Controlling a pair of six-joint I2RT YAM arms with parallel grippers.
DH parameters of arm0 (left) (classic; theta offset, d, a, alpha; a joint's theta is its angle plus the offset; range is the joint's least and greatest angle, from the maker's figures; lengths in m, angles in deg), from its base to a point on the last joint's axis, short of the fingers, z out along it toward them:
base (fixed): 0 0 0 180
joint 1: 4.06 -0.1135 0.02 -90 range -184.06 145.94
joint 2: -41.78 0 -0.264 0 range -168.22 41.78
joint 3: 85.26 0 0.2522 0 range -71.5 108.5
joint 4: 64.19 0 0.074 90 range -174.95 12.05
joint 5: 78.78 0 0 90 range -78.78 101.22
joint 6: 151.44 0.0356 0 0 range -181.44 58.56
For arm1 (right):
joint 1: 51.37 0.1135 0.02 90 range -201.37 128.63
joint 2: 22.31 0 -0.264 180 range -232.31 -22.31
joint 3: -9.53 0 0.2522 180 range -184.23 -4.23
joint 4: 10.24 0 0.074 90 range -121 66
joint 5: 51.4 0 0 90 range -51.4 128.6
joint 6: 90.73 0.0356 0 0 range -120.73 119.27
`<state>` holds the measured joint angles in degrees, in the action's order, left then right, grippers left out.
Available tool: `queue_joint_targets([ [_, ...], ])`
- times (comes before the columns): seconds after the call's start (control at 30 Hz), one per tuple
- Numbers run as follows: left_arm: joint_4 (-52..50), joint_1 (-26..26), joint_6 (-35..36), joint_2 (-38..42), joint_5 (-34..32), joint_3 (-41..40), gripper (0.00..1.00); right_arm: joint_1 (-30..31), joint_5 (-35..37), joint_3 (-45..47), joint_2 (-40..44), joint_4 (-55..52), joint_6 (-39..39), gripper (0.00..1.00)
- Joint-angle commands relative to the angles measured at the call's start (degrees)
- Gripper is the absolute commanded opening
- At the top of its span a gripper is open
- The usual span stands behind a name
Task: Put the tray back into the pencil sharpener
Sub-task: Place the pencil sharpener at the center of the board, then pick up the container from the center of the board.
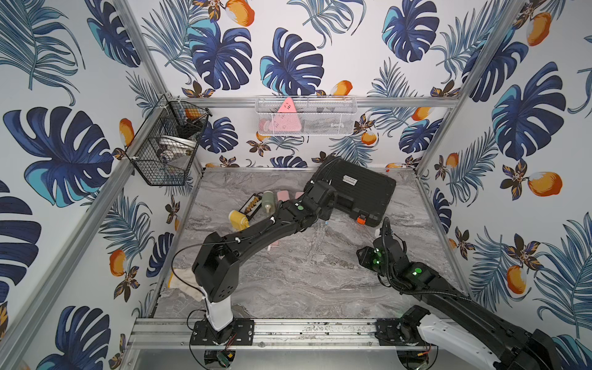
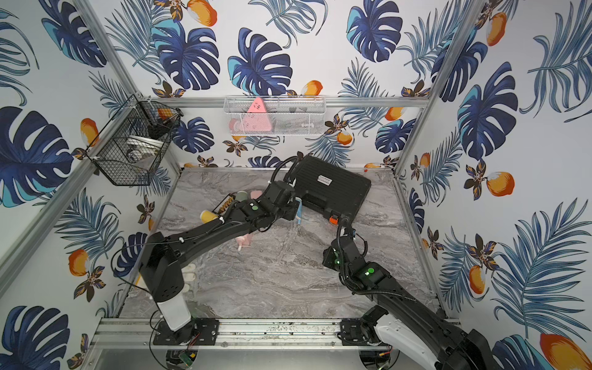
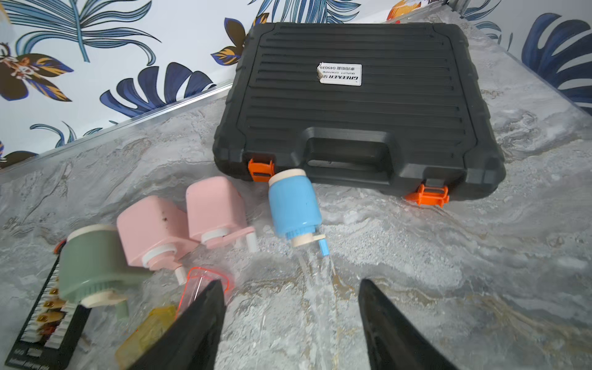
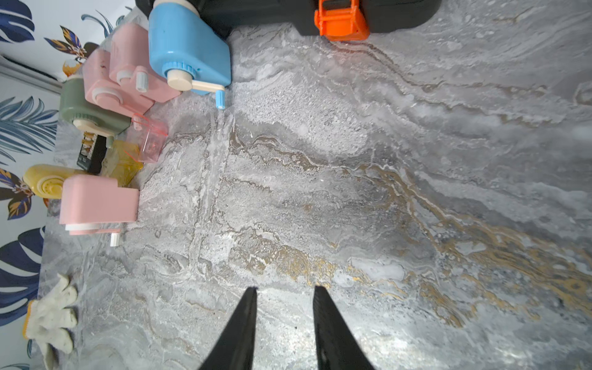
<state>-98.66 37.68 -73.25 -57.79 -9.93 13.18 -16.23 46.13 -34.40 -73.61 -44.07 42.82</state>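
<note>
Far left of the table (image 4: 384, 192) sits a huddle of sharpeners. The yellow sharpener (image 1: 238, 219) is outermost, then the green sharpener (image 3: 93, 266), a pink sharpener (image 3: 150, 230) and its twin (image 3: 214, 211) side by side. The blue sharpener (image 3: 294, 205) butts against the case (image 3: 352, 105). A lone pink sharpener (image 4: 99, 201) lies apart, nearer the robot. Two loose trays lie on the table just in front of the green and pink bodies: the yellow tray (image 3: 144, 336) and the clear tray (image 3: 197, 285), close together. The left gripper (image 3: 290, 285) hangs low beside them, jaws spread, nothing between. One finger (image 3: 205, 320) covers the clear tray's edge in the wrist view; contact or mere overlap, cannot tell. Step in hand, by my reading: take up the clear tray. To do it well, shift toward the tray so the jaws straddle two flat walls, not a corner. Close softly, since thin plastic likely flexes and slips. Lift free of the yellow tray before turning. Which body has the empty slot is not visible; the tint suggests a pink one. Main risk is knocking the neighbours about. The right gripper (image 4: 285, 288) is well apart over bare table, jaws a little apart, empty. It looks best used to pin the sharpener while the tray slides home.
</note>
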Motion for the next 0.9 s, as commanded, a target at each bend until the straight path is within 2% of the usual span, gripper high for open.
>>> queue_joint_targets([
  [0.0,2.2,-2.1,2.4,6.5,1.8,-6.9,0.68,0.5,-4.6,-2.2,-3.0,2.1,-5.8,0.33],
  [0.1,2.2,-4.9,1.2,14.4,2.9,-14.2,0.66,3.3,-5.3,-6.0,-8.6,1.8,-10.1,0.33],
  [0.2,2.1,-9.0,-1.0,21.4,3.4,-20.4,0.63,8.0,-3.0,-10.8,-15.4,1.7,-14.3,0.33],
  [0.4,2.9,-18.8,-5.7,31.0,4.9,-29.7,0.59,14.7,-2.4,-22.4,-30.3,2.1,-25.6,0.34],
  [0.53,4.9,-23.6,-9.0,35.1,4.9,-33.4,0.59,15.5,-4.9,-31.3,-40.4,0.5,-35.0,0.33],
  [0.63,8.2,-24.6,-10.0,37.7,3.6,-36.0,0.59,15.4,-6.8,-39.2,-47.5,-2.7,-40.5,0.32],
  [0.73,9.1,-25.8,-10.8,39.8,3.3,-37.2,0.59,14.8,-6.9,-43.7,-52.0,-2.1,-43.9,0.32],
  [0.87,9.4,-26.3,-9.3,42.2,1.1,-37.7,0.58,12.7,-10.4,-50.0,-58.2,-1.0,-47.5,0.35],
])
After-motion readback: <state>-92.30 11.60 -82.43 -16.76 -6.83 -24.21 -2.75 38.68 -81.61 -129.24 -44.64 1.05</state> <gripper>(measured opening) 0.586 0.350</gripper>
